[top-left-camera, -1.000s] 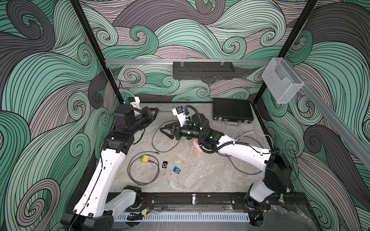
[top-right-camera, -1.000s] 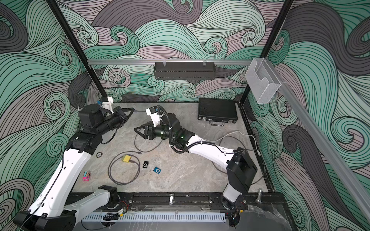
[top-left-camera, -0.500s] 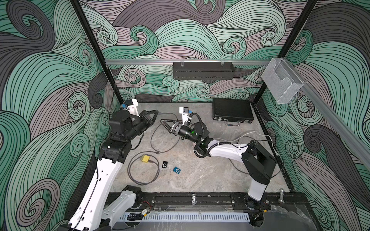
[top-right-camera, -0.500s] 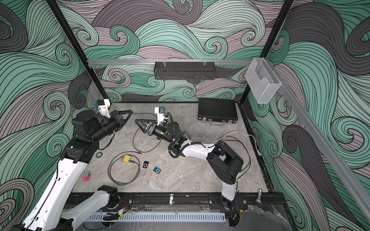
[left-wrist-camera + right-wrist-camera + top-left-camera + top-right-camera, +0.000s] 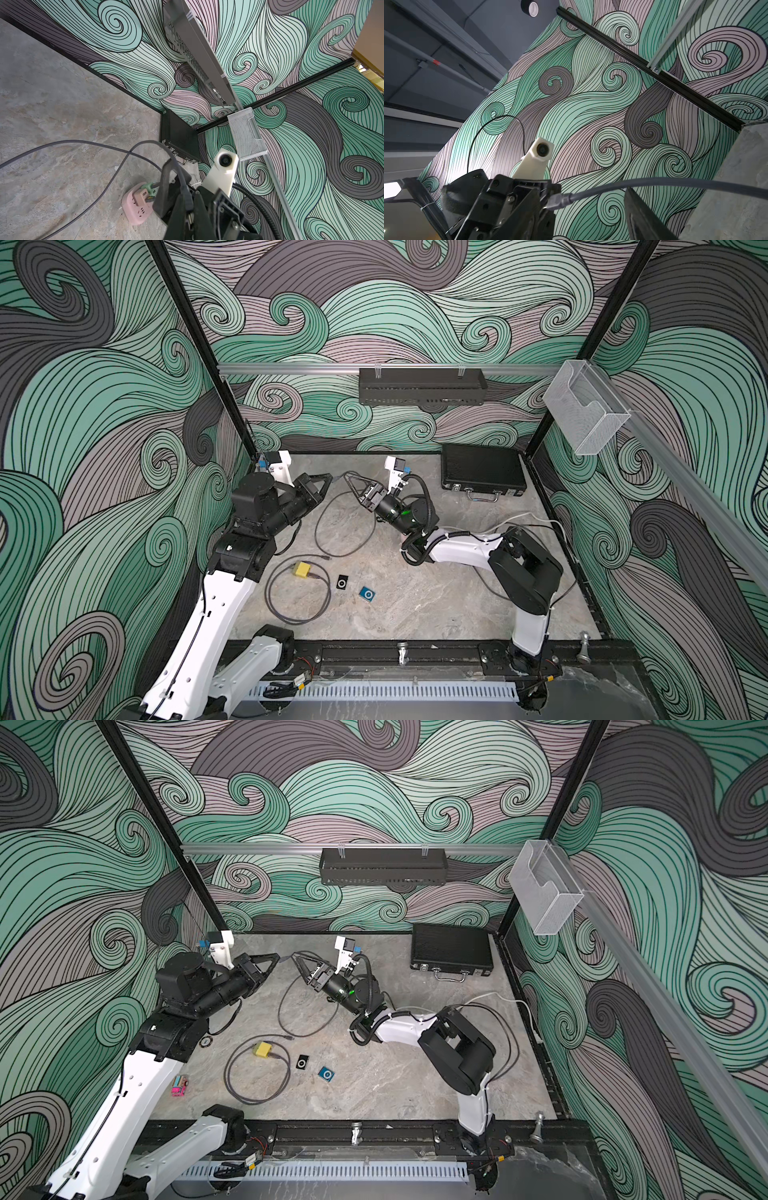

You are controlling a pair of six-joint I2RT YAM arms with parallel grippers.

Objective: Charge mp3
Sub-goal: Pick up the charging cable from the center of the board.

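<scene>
Two grippers meet tip to tip toward 12 o'clock of the stone table (image 5: 415,605). Little of the charging looks done: the pink power strip (image 5: 135,207) carries a green charger (image 5: 148,188), yet neither player is connected. The grey cable (image 5: 318,526) sags in a loop toward 6 o'clock. The left gripper (image 5: 329,480) is pressed together on its end, and the right gripper (image 5: 353,485) has its fingers spread around the cable, gripping nothing. The black mp3 (image 5: 342,583) and blue mp3 (image 5: 368,594) lie flat at about 6 o'clock from the fingertips, well apart and untouched. The plug (image 5: 555,200) must yet be carried down and seated, I judge.
</scene>
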